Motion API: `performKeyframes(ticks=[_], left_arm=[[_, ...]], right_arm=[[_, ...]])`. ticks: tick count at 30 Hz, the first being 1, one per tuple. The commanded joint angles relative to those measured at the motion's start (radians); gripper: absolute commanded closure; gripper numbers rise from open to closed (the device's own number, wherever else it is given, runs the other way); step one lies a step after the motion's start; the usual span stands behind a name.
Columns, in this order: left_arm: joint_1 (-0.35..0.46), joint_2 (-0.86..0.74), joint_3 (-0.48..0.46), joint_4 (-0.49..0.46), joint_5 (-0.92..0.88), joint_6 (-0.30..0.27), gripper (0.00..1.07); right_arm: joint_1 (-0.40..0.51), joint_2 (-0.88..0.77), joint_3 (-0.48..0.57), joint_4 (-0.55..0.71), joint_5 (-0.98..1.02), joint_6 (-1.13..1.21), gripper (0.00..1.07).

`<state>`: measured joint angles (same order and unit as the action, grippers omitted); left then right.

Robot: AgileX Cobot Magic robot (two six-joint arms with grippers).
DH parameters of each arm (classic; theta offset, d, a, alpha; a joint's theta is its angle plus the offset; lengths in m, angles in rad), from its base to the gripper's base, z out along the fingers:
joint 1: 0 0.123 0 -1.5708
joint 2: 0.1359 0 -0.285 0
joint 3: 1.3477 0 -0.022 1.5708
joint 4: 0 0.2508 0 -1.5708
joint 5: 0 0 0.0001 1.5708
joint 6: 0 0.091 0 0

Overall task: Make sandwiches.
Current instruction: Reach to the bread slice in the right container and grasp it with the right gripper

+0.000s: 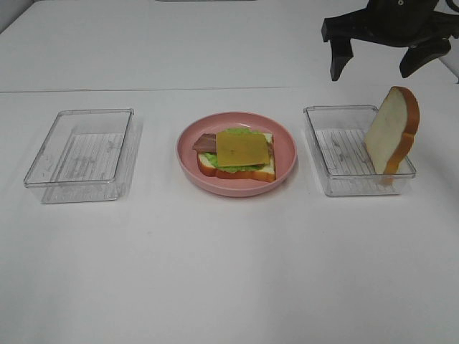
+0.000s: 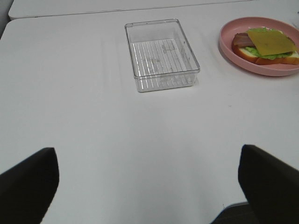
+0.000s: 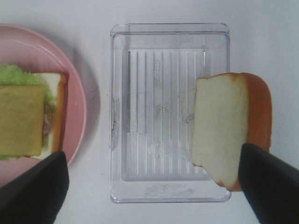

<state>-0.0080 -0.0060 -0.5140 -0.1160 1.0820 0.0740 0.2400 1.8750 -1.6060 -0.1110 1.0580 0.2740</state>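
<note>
The half-built sandwich, a toy stack of white bread with orange-brown crust, green lettuce, a brown bacon strip and a yellow cheese slice on top, sits on the round pink plate in the middle of my white table. No top slice on it yet. The bacon pokes out from under the cheese on the stack's left side, lettuce frilling around the edges.

The second slice of white toy bread with orange-brown crust stands nearly on edge in the clear ribbed plastic tray to the right of the plate, leaning against the tray's far right wall, white face turned toward the plate. My right wrist camera looks straight down on it and confirms it is propped up, not lying flat.

My right hand hangs above and behind that tray, black fingers spread wide, grasping nothing, well clear of the bread.

On the left, a matching clear ribbed plastic tray rests on the table. My left hand is pulled back over bare table, its dark fingers spread apart and carrying nothing.
</note>
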Motion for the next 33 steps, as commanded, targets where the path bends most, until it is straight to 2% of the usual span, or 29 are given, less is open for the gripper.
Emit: performKeyframes(ticks=[1,2,12,28,30,32,33], left_arm=[[-0.005,-0.017,-0.001,-0.001,-0.006,0.003,0.06],[-0.005,-0.017,-0.001,-0.001,-0.006,0.003,0.06],[-0.005,-0.017,-0.001,0.002,-0.006,0.003,0.06],[-0.005,-0.017,-0.001,0.002,-0.006,0.003,0.06],[-0.005,-0.017,-0.001,0.002,-0.006,0.003,0.06],[-0.005,-0.017,-0.001,0.002,-0.006,0.003,0.06],[-0.005,-0.017,-0.001,0.002,-0.006,0.003,0.06]], right_arm=[[-0.050,-0.005,-0.004,-0.006,0.014,0.015,0.15],[-0.081,-0.005,-0.004,0.010,0.015,0.011,0.15],[-0.182,0.014,-0.004,0.060,0.015,-0.028,0.15],[-0.189,0.164,-0.003,0.054,0.015,-0.037,0.16],[-0.189,0.169,-0.003,0.054,0.015,-0.037,0.17],[-0.189,0.179,-0.003,0.054,0.014,-0.037,0.25],[-0.189,0.179,-0.003,0.054,0.014,-0.037,0.25]])
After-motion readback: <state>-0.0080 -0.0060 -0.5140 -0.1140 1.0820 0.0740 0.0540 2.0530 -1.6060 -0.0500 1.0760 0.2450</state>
